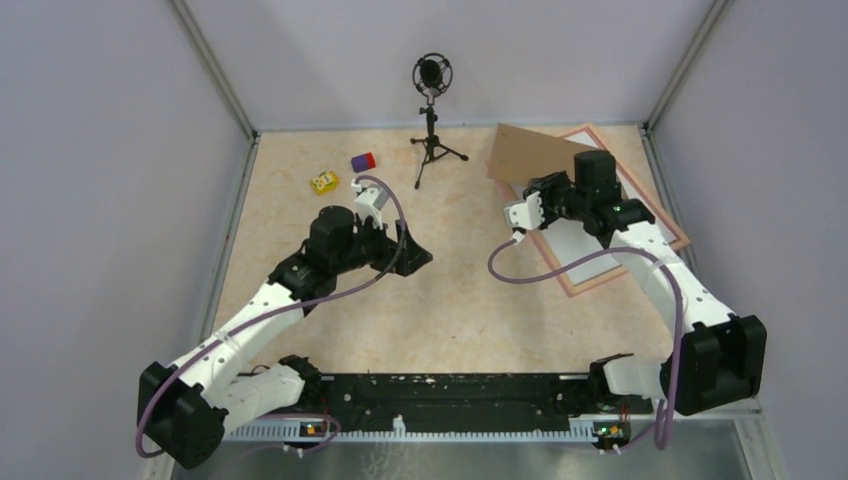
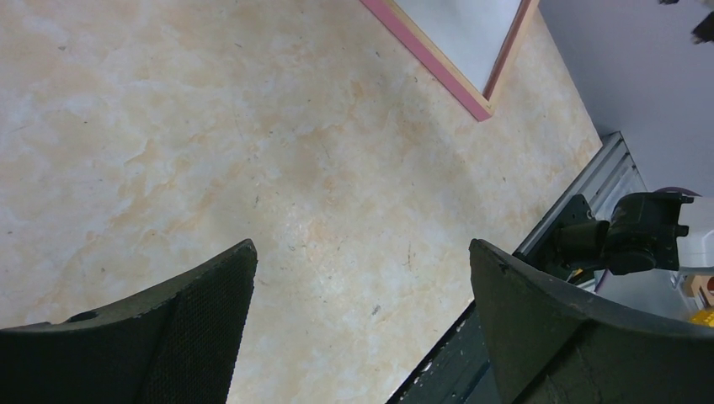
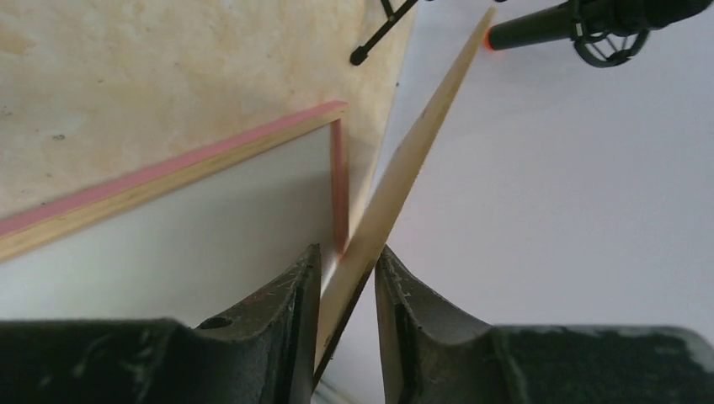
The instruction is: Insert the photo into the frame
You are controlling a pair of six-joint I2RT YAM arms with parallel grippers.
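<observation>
The frame (image 1: pixel 592 286), thin with a pink border, lies flat at the right of the table. Inside it lies the photo (image 1: pixel 578 245), only a plain white side showing. A brown backing board (image 1: pixel 530 155) stands tilted up over the frame's far end. My right gripper (image 1: pixel 535 188) straddles the board's near edge. In the right wrist view the board (image 3: pixel 421 143) leans between the slightly parted fingers of that gripper (image 3: pixel 349 248), with a gap on the right side. My left gripper (image 2: pixel 362 244) hovers wide open over bare table at mid-left, holding nothing; the frame corner (image 2: pixel 429 57) shows beyond it.
A microphone on a small tripod (image 1: pixel 432 110) stands at the back centre. A yellow toy (image 1: pixel 324 182) and a purple-and-red block (image 1: pixel 363 161) lie at the back left. Grey walls close in three sides. A black rail (image 1: pixel 450 395) runs along the near edge.
</observation>
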